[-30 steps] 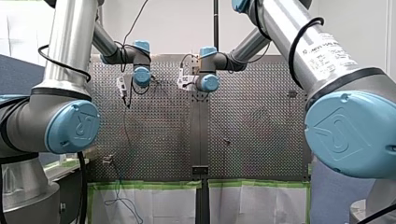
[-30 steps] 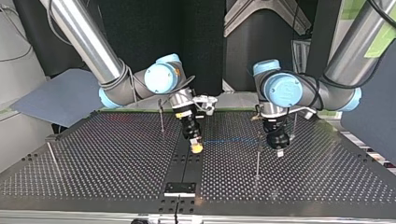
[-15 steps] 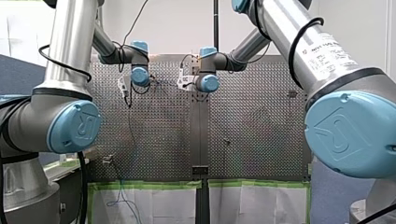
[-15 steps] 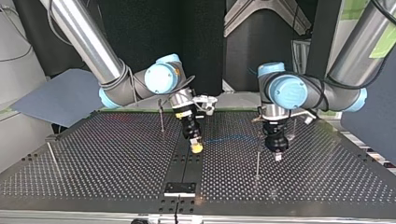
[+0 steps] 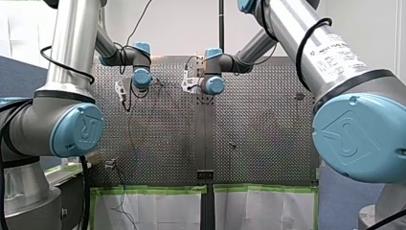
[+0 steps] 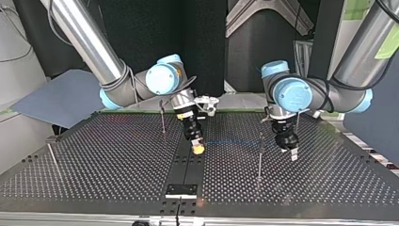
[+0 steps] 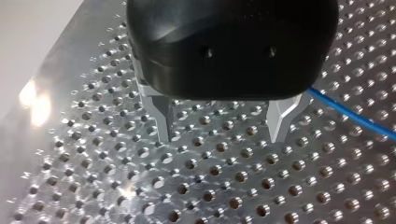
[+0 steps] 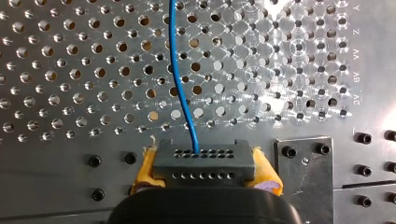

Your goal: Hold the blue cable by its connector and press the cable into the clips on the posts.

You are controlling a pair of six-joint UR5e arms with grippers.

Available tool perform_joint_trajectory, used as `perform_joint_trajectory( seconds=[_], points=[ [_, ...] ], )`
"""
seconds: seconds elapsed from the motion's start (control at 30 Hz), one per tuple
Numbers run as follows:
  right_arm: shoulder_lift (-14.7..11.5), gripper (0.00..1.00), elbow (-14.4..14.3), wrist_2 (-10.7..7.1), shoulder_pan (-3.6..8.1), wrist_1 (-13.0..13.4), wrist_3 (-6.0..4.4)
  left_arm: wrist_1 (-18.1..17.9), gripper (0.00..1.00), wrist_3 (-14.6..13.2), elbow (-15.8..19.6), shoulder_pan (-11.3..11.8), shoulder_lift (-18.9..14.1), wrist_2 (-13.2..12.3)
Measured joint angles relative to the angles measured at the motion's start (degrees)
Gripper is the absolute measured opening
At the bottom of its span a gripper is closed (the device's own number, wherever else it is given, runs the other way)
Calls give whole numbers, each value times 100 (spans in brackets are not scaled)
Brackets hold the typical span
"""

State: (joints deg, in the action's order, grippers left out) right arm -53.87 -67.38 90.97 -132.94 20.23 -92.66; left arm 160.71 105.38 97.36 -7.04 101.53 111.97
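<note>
My right gripper (image 8: 205,173), yellow pads (image 8: 145,169), clenched on dark grey rectangular connector block (image 8: 204,158). Thin blue cable (image 8: 178,70) leaves connector, runs ahead over perforated metal desk (image 8: 56,70). My left gripper (image 7: 224,128), black body, metal fingers (image 7: 162,116) spread apart, nothing between, above desk. Cable passes just beside one finger. Top view: cable stretches between right gripper and thin metal post (image 6: 259,157).

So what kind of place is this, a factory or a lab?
Likely a robotics lab test bench: a perforated table with thin posts, and my right gripper holding the blue cable by its connector.
</note>
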Motion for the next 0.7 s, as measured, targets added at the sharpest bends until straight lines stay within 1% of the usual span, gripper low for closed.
perform_joint_trajectory(
  seconds=[0.2,0.33,0.47,0.7],
  points=[
    [2,0,0,-1,4,-1,-16,316,100,294,14,-36,-11,-255],
    [0,0,0,-1,14,-18,-23,521,100,462,118,-27,-64,-457],
    [-2,0,0,0,18,-47,-28,703,100,509,283,-4,-183,-626],
    [-3,0,0,1,18,-107,-32,1071,100,580,648,38,-535,-759]
  ],
)
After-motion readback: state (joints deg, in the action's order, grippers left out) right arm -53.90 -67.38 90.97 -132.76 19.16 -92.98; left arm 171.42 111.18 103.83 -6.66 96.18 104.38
